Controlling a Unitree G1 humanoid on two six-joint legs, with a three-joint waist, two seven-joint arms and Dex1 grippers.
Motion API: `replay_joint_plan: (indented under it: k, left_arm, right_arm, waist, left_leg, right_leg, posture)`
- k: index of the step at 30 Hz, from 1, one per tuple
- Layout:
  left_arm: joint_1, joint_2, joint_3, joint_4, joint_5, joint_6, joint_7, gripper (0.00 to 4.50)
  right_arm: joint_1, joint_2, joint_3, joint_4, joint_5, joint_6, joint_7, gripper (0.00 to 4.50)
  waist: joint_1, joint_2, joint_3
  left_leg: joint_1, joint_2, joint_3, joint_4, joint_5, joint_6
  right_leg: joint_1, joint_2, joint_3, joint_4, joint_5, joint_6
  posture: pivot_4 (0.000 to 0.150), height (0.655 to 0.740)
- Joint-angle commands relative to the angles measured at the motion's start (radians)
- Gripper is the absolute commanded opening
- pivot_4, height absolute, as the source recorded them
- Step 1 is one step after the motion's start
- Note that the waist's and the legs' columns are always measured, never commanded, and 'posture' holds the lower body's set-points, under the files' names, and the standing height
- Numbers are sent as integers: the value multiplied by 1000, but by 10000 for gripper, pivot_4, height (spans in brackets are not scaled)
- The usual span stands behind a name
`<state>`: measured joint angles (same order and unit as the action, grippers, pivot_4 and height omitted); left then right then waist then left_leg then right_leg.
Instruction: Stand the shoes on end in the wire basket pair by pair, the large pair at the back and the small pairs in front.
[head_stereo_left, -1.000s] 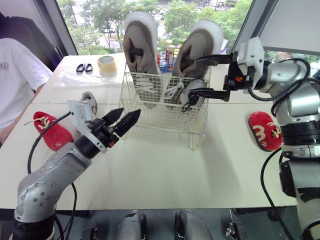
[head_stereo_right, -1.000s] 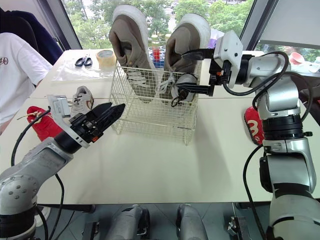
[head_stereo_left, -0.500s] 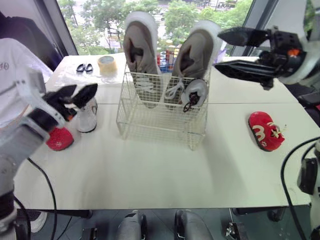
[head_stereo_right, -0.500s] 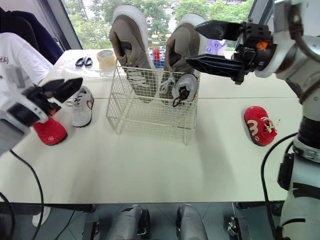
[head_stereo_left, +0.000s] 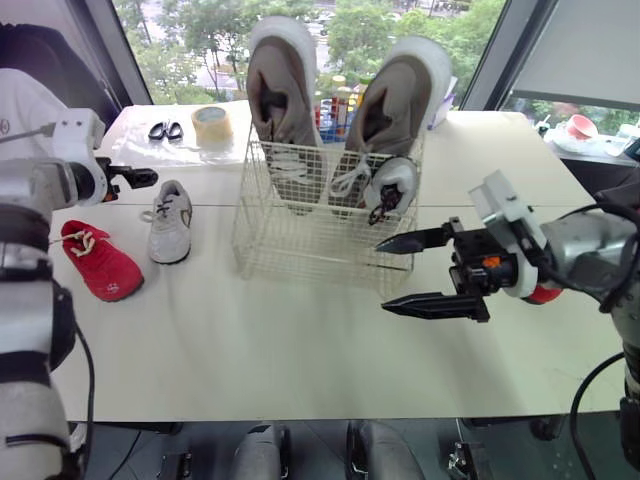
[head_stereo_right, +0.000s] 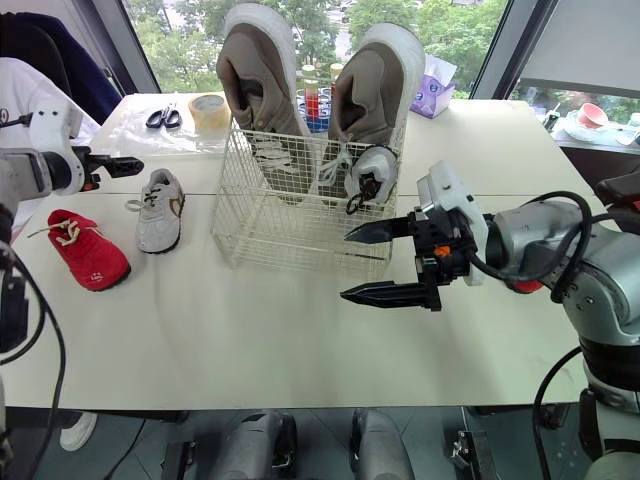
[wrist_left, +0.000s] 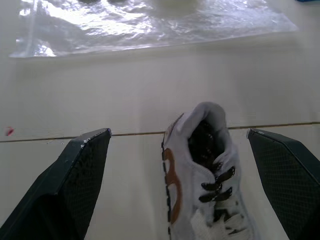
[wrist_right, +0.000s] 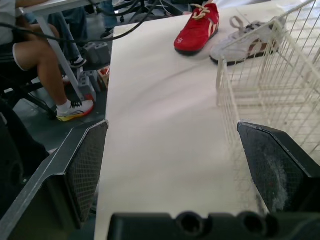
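While large pair (head_stereo_left: 283, 90) stands on end at back of wire basket (head_stereo_left: 320, 240), only one small white shoe (head_stereo_left: 390, 185) stands in front, at basket's right corner. Second white shoe (head_stereo_left: 170, 222) lies flat on counter (head_stereo_left: 300, 350) left of basket. Red shoe (head_stereo_left: 98, 262) further left. Second red shoe (head_stereo_left: 545, 294) right of basket, mostly hidden behind right arm. Left jaws spread wide, empty, facing second white shoe's heel, not touching. Right jaws spread, empty, just off basket's front right corner. Judgement: roughly half done, three small shoes left.
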<state>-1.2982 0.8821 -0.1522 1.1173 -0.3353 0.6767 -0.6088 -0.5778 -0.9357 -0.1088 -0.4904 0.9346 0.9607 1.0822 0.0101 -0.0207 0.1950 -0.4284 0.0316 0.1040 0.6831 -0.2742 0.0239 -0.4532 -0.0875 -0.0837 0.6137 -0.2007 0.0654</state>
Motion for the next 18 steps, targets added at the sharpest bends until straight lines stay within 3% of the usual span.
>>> replay_joint_plan:
  k: [1,5,6,8,15,18]
  left_arm:
    - [-38,-25,15,102,91,-51,-64,45000]
    - [10,-72,20,182,185,-90,-6,45000]
    - [20,-81,29,193,198,-100,9,42482]
    - [31,-97,51,206,214,-112,22,35957]
    - [25,-128,110,211,257,-129,19,1918]
    - [6,-120,143,204,262,-133,25,583]
  right_arm:
    - [7,-16,-57,-40,36,8,-43,44522]
    - [16,-18,-79,-48,48,10,-87,44522]
    - [16,-18,-83,-47,52,11,-96,44883]
    - [16,-16,-87,-45,54,8,-110,45000]
    - [8,-13,-88,-26,41,-11,-134,45000]
    - [5,-16,-80,-14,23,-26,-132,45000]
  waist:
    - [0,0,0]
    - [0,0,0]
    - [1,0,0]
    - [2,-1,0]
    - [2,-1,0]
    - [2,-1,0]
  left_leg:
    - [0,0,0,0,0,0]
    - [0,0,0,0,0,0]
    - [0,1,0,0,0,0]
    - [0,1,0,0,0,0]
    - [1,1,-1,1,0,0]
    - [1,1,0,1,0,0]
  right_leg:
    - [0,0,0,0,0,0]
    - [-1,0,0,2,0,0]
    - [-1,0,0,2,0,0]
    - [-1,0,0,2,0,0]
    - [-1,-1,1,5,0,0]
    - [-1,-1,0,6,0,0]
  posture:
    - [1500,7400]
    - [1500,7400]
    - [1500,7400]
    - [1500,7400]
    - [1500,7400]
    - [1500,7400]
